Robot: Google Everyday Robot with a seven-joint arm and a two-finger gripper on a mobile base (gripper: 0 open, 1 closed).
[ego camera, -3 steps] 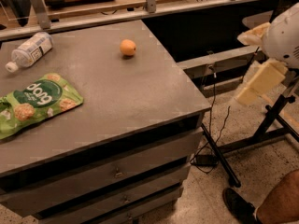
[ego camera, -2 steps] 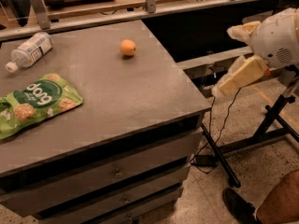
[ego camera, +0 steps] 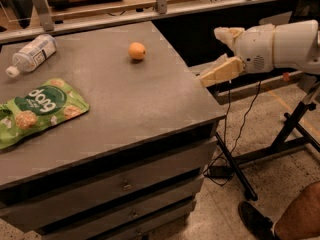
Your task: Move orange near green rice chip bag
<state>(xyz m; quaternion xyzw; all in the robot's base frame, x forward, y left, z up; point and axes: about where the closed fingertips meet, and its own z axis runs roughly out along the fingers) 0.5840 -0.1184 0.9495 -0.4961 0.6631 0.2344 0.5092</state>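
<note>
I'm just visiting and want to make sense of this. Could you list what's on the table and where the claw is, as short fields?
orange: far right part of the grey table, untouched
green rice chip bag: flat at the left edge, well apart from the orange
clear bottle: on its side, far left corner
claw: in the air off the table's right side, open, holding nothing
task status: orange not yet picked up

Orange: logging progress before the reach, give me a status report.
Gripper open, empty, right of the table. Orange at its back, far from the chip bag at the left. Bottle back left, off the path.
</note>
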